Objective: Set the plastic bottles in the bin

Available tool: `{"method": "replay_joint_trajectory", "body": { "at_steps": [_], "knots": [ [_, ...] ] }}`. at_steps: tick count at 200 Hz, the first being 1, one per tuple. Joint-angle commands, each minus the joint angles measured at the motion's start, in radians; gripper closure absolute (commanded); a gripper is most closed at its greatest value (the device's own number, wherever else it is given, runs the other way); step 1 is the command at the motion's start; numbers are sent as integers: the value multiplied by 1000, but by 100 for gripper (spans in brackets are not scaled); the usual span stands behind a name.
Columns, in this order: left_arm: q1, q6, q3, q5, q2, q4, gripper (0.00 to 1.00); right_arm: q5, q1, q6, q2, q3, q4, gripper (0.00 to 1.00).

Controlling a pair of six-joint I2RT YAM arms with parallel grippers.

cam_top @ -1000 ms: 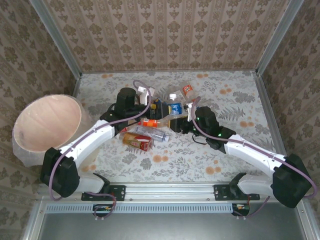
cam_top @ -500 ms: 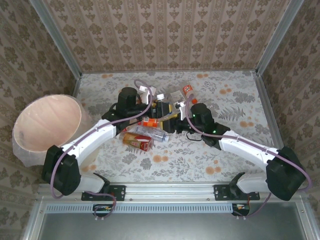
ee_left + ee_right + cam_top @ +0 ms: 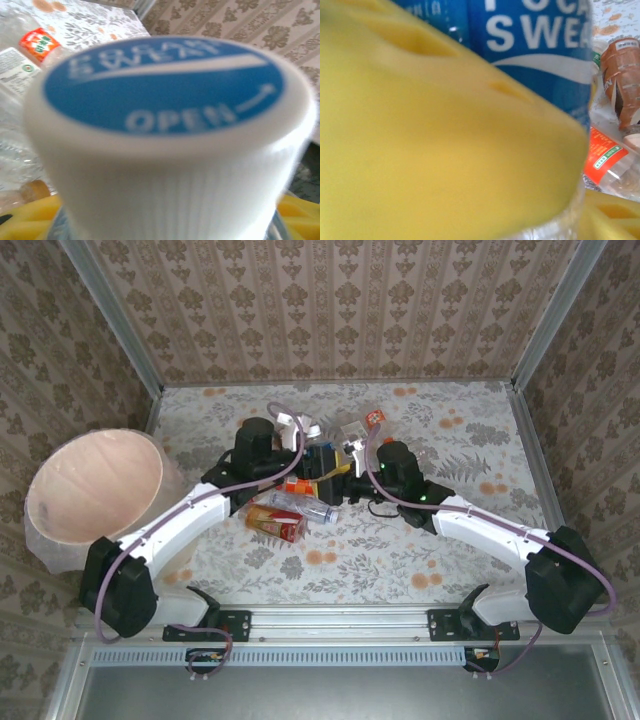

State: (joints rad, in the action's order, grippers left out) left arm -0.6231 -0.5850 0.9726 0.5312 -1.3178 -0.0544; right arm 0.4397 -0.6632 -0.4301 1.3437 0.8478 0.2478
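Note:
A clear plastic bottle with a blue label (image 3: 535, 45) is upright between my two grippers at mid-table. Its white cap with a blue top (image 3: 165, 85) sits right under the left wrist camera, with a yellow finger (image 3: 22, 217) on each side of the neck. My left gripper (image 3: 318, 455) is shut on this bottle. My right gripper (image 3: 352, 472) is open, and the bottle's body stands between its yellow fingers (image 3: 420, 125). More bottles lie below the grippers: a red-labelled one (image 3: 278, 524), a clear one (image 3: 306, 506) and an orange-labelled one (image 3: 298, 485). The pink-beige bin (image 3: 100, 490) is at the left.
A bottle with a red cap (image 3: 375, 420) lies behind the grippers. A brown bottle (image 3: 622, 80) and a red-labelled one (image 3: 605, 155) lie close beside the right gripper. The floral table has patterned walls on three sides. Both arms reach in from the near edge.
The right arm has pushed left towards the left gripper with the blue-labelled bottle. The left gripper closed round the bottle's neck, and the right gripper opened.

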Motion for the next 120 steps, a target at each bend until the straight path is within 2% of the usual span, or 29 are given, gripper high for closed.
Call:
{"method": "replay_joint_trajectory", "body": {
  "at_steps": [1, 12, 22, 43, 75, 120],
  "knots": [
    [5, 51, -11, -116, 39, 41, 45, 13, -6, 28, -32, 18, 16, 15],
    [9, 61, -1, -166, 50, 82, 46, -11, -4, 42, -53, 6, 13, 10],
    [14, 69, 5, -206, 59, 113, 46, -50, -4, 61, -75, 1, -2, 0],
    [27, 70, 9, -272, 78, 149, 48, -165, -4, 95, -122, -4, -47, 0],
    [52, 78, 28, -324, 96, 211, 48, -494, -4, 73, -193, -68, -19, 0],
    [105, 99, 93, -371, 146, 325, 48, -773, 8, 10, -240, -134, -48, 0]
  ]
}}
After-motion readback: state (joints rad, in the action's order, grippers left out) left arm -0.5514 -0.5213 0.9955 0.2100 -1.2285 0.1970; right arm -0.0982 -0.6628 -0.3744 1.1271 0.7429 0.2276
